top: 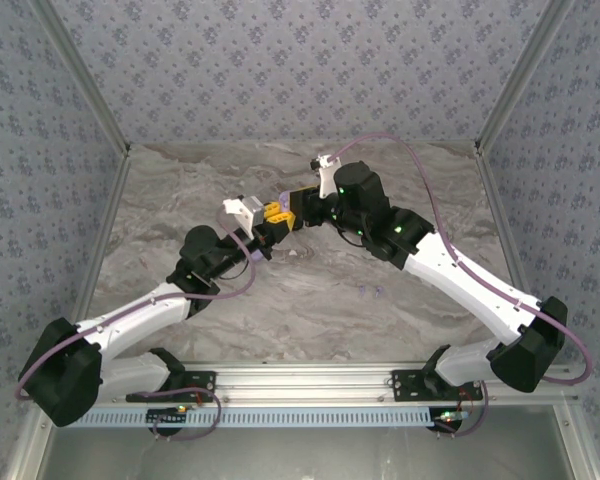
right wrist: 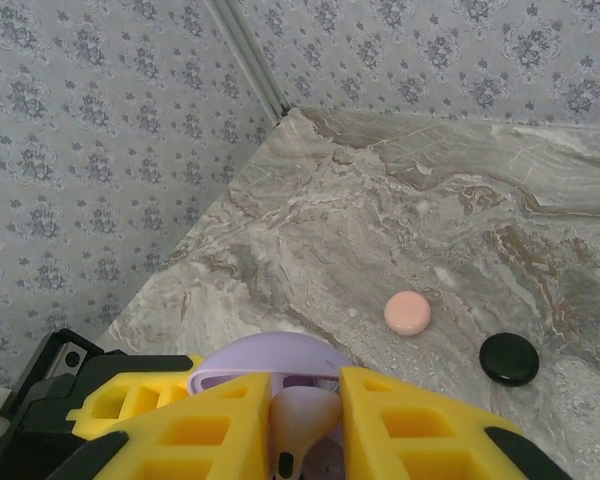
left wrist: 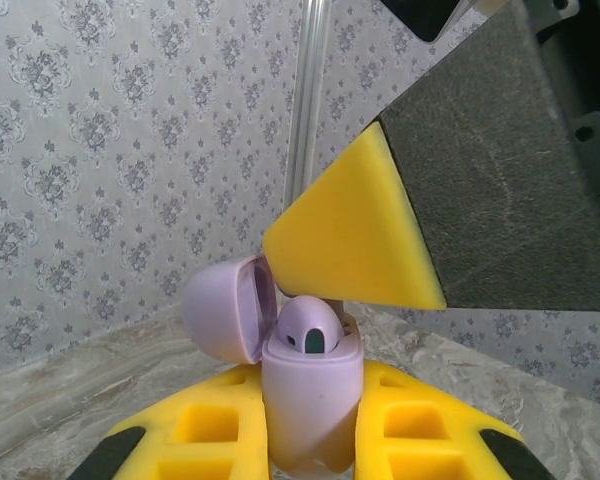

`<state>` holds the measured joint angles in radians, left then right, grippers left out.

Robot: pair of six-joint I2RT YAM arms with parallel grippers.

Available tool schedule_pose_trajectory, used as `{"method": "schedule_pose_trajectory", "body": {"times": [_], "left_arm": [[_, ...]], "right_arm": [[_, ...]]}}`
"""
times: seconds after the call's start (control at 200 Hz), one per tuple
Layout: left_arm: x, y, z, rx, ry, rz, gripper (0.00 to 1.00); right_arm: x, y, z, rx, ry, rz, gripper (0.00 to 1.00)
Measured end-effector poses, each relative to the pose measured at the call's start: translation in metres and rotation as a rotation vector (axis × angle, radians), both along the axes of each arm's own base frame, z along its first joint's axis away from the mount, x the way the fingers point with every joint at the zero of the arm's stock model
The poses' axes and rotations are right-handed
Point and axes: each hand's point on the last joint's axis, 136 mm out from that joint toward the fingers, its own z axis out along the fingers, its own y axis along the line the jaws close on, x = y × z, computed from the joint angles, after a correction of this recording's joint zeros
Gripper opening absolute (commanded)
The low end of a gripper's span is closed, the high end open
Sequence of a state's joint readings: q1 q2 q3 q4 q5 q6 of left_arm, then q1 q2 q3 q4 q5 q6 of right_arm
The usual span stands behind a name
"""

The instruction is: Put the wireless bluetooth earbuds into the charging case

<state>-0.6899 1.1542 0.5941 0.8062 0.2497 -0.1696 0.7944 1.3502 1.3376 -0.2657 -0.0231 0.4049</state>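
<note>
Top view first: the two arms meet nose to nose over the middle of the table [top: 180, 190]. The left gripper [top: 272, 220] and right gripper [top: 296, 205] are basically touching, with the lavender case [top: 284, 197] sitting right at the point where they meet. Two loose lavender buds [top: 363, 291] [top: 379, 291] lie on the marble well off to the right gripper's near side, under its forearm.

Left wrist cam: the left gripper [left wrist: 310, 445] is clamped on the lavender case [left wrist: 310, 400], which stands upright between its yellow fingers [left wrist: 205, 430]. The lid [left wrist: 225, 312] is flipped open to one side. A lavender earbud [left wrist: 310, 328] pokes out of the top of the case, and one of the right gripper's yellow fingers [left wrist: 360, 240] comes in from above, its lower edge right on the bud.

Right wrist cam: the right gripper [right wrist: 305, 430] looks pinched on the lavender earbud [right wrist: 302, 415], which fills the gap between the fingers. The lid [right wrist: 265, 358] curves just past its fingertips. Farther out on the table [right wrist: 380, 220] sit a pink round case [right wrist: 408, 313] and a black round case [right wrist: 509, 358], a little apart from each other.
</note>
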Motion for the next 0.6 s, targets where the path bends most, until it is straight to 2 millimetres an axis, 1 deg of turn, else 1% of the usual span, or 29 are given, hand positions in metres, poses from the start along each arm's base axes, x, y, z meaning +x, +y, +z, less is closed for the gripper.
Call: {"method": "schedule_pose_trajectory", "body": {"times": [0.035,0.1,0.195,0.245,0.315,0.405,0.415,0.425,0.515,0.6], "left_arm": [[0.0,0.0,0.0,0.0,0.0,0.0,0.0],[0.0,0.0,0.0,0.0,0.0,0.0,0.0],[0.0,0.0,0.001,-0.002,-0.002,-0.001,0.0],[0.0,0.0,0.001,-0.004,-0.005,0.0,0.0],[-0.001,0.0,0.002,-0.005,-0.007,-0.002,0.0],[-0.002,-0.001,0.002,-0.005,-0.009,-0.011,0.0],[-0.002,-0.001,0.002,-0.005,-0.009,-0.012,0.0],[-0.002,-0.001,0.002,-0.005,-0.009,-0.014,0.0],[-0.005,-0.003,0.003,-0.004,-0.012,-0.032,0.0],[-0.009,-0.005,0.004,-0.004,-0.019,-0.059,0.0]], "right_arm": [[0.0,0.0,0.0,0.0,0.001,0.0,0.32],[0.0,-0.001,-0.001,-0.001,0.004,0.0,0.4],[0.001,-0.004,0.001,-0.008,0.01,0.004,0.55],[0.001,-0.007,0.004,-0.018,0.007,0.016,0.61],[0.001,-0.012,0.014,-0.013,-0.006,0.031,0.71],[0.004,-0.03,0.03,0.012,-0.029,0.031,0.92],[0.005,-0.032,0.032,0.01,-0.038,0.035,0.97],[0.005,-0.035,0.034,0.016,-0.038,0.031,0.99],[0.006,-0.06,0.05,0.042,-0.064,0.029,1.0],[0.004,-0.075,0.058,0.073,-0.072,0.044,1.0]]}}
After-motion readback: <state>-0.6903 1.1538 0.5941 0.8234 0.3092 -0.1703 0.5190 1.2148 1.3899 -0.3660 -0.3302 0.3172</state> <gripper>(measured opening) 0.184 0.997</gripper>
